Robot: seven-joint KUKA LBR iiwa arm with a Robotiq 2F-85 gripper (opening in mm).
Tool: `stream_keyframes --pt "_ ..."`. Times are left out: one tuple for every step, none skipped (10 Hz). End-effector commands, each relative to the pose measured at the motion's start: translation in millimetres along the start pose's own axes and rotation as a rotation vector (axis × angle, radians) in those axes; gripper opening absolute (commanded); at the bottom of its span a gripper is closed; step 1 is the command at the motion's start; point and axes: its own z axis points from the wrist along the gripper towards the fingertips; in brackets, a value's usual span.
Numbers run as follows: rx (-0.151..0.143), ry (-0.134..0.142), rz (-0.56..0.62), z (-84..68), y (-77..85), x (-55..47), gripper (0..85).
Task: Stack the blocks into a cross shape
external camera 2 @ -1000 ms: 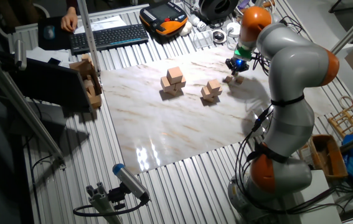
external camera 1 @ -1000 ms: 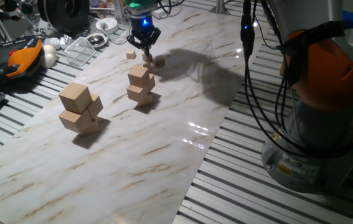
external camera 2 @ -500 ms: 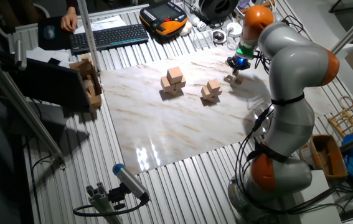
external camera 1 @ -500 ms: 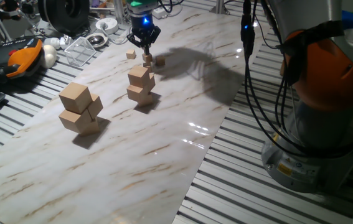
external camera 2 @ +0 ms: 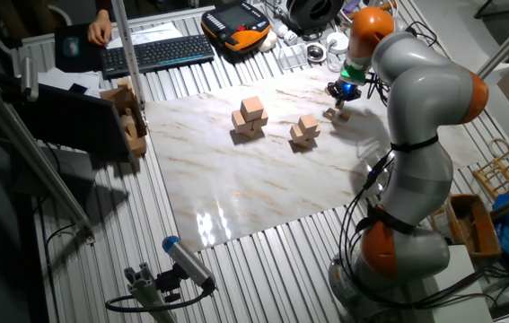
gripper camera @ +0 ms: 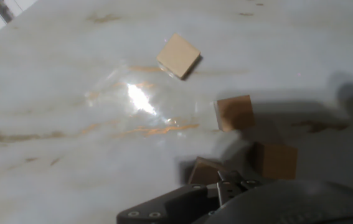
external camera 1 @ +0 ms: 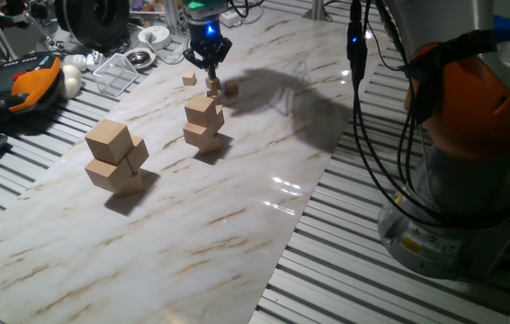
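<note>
Blocks (gripper camera: pixel 177 55) lie flat, scattered on marble below the claw (external camera 1: pixel 208 63).

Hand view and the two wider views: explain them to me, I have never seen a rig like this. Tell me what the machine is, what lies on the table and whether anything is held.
The machine is a single robot arm, grey with orange joints. Its tip carries a two-finger end effector, the part that grasps things.

Two pictures come from fixed cameras that look at the table from different sides. The third comes from a camera on the hand that looks down past the fingers.

On the marble-patterned board stand a pile of large tan cubes and a pile of medium tan cubes. Near the end effector lie the tiny cubes, the ones to be stacked. The hand view shows four of them, one partly hidden under the end effector.

The end effector hangs low over them. Whether it grips one cannot be told from these pictures.
</note>
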Motion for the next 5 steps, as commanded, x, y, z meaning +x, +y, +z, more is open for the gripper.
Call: stream_keyframes --pt "0.006 0.008 -0.014 0.1 0.0 0.0 0.0" --pt "0.008 0.016 -0.035 0.1 0.0 0.0 0.0" --pt "0.000 0.027 -0.061 0.1 0.0 0.0 0.0" --pt "0.001 0.026 -0.072 0.1 0.0 0.0 0.0" --pt "0.002 0.042 -0.062 0.1 0.0 0.0 0.0"
